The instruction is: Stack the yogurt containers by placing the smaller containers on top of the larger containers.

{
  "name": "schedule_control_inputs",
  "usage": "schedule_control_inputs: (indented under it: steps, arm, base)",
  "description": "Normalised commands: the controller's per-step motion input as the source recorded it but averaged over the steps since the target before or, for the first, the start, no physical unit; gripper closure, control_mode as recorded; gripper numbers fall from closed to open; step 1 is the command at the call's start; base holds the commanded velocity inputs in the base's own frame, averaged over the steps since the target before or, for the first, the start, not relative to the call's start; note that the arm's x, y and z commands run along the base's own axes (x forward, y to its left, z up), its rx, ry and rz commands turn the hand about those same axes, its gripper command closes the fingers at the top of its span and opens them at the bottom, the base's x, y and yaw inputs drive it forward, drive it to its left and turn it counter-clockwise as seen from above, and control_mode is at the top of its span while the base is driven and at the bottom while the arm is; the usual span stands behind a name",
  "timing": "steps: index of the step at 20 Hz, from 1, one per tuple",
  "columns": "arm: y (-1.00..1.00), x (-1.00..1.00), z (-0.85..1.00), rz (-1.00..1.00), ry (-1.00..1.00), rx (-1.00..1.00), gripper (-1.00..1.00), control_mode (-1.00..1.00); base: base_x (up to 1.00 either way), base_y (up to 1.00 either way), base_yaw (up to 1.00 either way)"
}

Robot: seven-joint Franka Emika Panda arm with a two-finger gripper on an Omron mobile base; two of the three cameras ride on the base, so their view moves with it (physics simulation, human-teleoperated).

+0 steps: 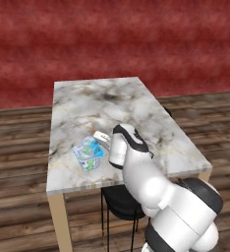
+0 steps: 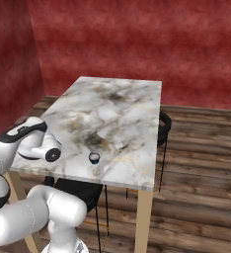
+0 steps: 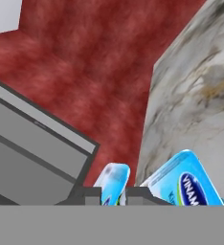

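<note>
The big squarish tub (image 1: 88, 161), bright blue on top with green marks on its white sides, lies near the marble table's (image 1: 102, 101) front left edge. In the hand view its blue top (image 3: 190, 184) is at the lower right. The small light-blue tub (image 3: 113, 178) sits between my two fingertips, just above the big tub; in the left base view this small tub (image 1: 90, 145) is on top of the big tub. My gripper (image 3: 114, 195) is shut on the small tub, and it (image 1: 98, 139) reaches down from the right. The tiny dark cup (image 2: 94, 157) stands alone near the front edge.
A black stool (image 1: 120, 203) is tucked under the table's front edge, and another stool (image 2: 163, 126) is at the right side. My arm (image 2: 36, 143) hides the tubs in the right base view. A red wall (image 1: 115, 39) stands behind the table.
</note>
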Motion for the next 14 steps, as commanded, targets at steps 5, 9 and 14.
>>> schedule_control_inputs:
  steps: [5,9,14]
  arm:
    - [0.0,0.12,-0.09,0.0,0.0,0.0,1.0,-1.0]
    - [0.0,0.13,-0.08,0.0,0.0,0.0,1.0,-1.0]
    - [0.0,0.08,-0.09,0.0,0.0,0.0,1.0,-1.0]
  base:
    - [0.0,0.0,0.0]
    - [0.0,0.0,0.0]
    - [0.0,0.0,0.0]
